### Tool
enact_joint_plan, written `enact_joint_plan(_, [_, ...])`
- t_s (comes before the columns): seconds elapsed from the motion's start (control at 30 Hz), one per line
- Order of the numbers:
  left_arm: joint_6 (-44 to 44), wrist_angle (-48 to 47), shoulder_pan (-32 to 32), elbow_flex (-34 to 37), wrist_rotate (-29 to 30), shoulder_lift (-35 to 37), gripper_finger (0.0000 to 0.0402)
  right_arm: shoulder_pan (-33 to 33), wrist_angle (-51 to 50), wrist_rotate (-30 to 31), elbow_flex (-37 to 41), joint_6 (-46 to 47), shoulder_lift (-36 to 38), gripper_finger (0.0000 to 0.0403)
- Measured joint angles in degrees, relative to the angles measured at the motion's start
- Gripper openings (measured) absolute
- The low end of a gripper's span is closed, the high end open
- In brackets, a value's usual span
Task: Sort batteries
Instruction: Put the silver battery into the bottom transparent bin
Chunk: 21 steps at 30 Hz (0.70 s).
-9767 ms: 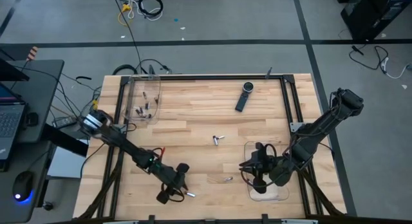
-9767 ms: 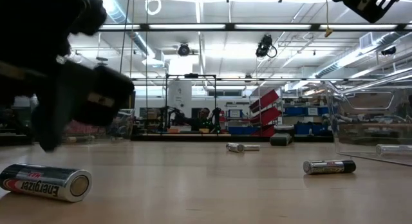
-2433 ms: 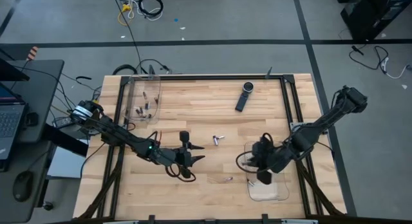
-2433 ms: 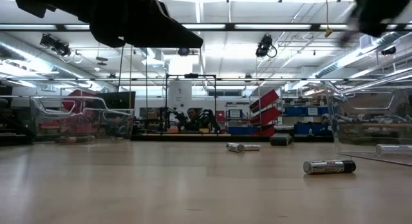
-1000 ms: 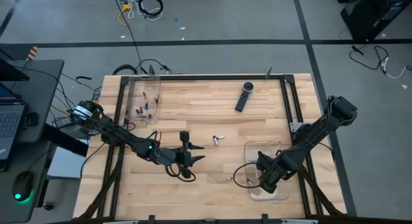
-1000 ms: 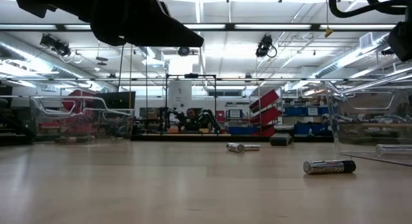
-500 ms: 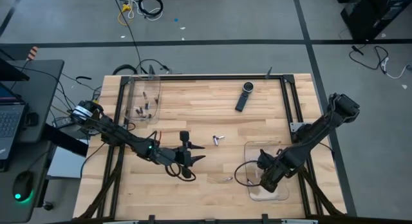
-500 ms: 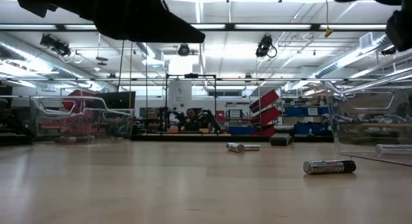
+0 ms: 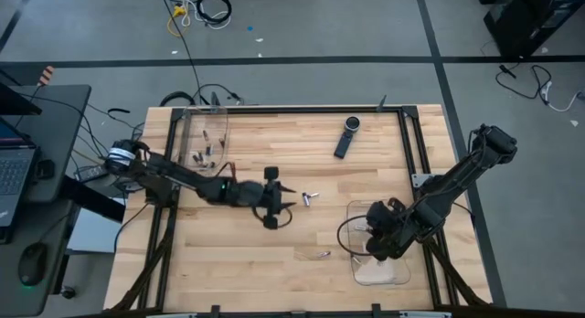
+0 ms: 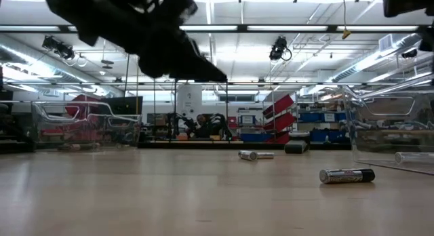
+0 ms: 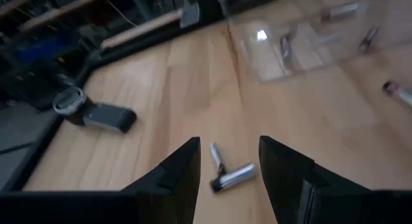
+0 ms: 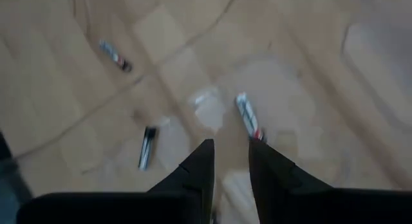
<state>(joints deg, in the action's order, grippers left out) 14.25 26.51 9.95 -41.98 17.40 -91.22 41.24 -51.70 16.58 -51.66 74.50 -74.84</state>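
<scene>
Now I have the left gripper (image 9: 285, 206) hovering mid-table, fingers spread and empty, just left of two crossed batteries (image 9: 310, 197). Next I must lower it over one battery and close. My right gripper (image 9: 370, 248) hangs over the right-hand tray (image 9: 395, 274), fingers slightly apart, holding nothing I can see.

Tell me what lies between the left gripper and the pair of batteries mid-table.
Only bare wood: in the left wrist view, the open left gripper looks straight at the pair of batteries.
</scene>
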Motion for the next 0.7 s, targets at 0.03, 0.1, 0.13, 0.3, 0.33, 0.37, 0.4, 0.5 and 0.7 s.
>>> enact_joint_plan(0.03, [0.3, -0.8, -1.5, 0.0, -2.0, 0.0, 0.0156, 0.0, 0.0, 1.2, 0.0, -0.5, 0.0, 0.0083])
enact_joint_plan(0.1, [0.4, -1.8, -4.4, 0.0, -6.3, -0.2, 0.0156, -0.1, 0.0, 3.4, 0.0, -1.4, 0.0, 0.0083])
enact_joint_plan(0.13, [0.4, -1.6, -5.7, 0.0, -8.4, -0.4, 0.0156, -0.1, 0.0, 4.6, 0.0, -1.6, 0.0, 0.0083])
enact_joint_plan(0.3, [-1.0, 3.4, -9.9, 0.0, -13.4, -4.2, 0.0156, -0.2, 0.6, 10.7, 0.0, -2.1, 0.0, 0.0083])
enact_joint_plan(0.33, [-0.7, 4.7, -10.2, 0.0, -14.1, -5.5, 0.0156, -0.2, 0.7, 11.5, 0.0, -2.3, 0.0, 0.0083])
enact_joint_plan(0.37, [-0.1, 5.9, -10.3, 0.0, -14.7, -6.7, 0.0156, -0.2, 0.7, 12.3, 0.0, -2.5, 0.0, 0.0083])
enact_joint_plan(0.4, [0.5, 6.5, -10.4, 0.0, -15.3, -7.9, 0.0156, -0.2, 0.7, 13.1, 0.0, -2.5, 0.0, 0.0083])
enact_joint_plan(0.5, [1.8, 6.9, -11.2, -0.1, -16.9, -10.9, 0.0156, -0.2, 0.7, 14.9, 0.0, -2.7, 0.0, 0.0084])
enact_joint_plan(0.7, [-1.0, 10.6, -11.9, -4.3, -17.0, -17.0, 0.0156, -0.6, 0.7, 16.1, 0.0, -2.7, 0.0, 0.0083])
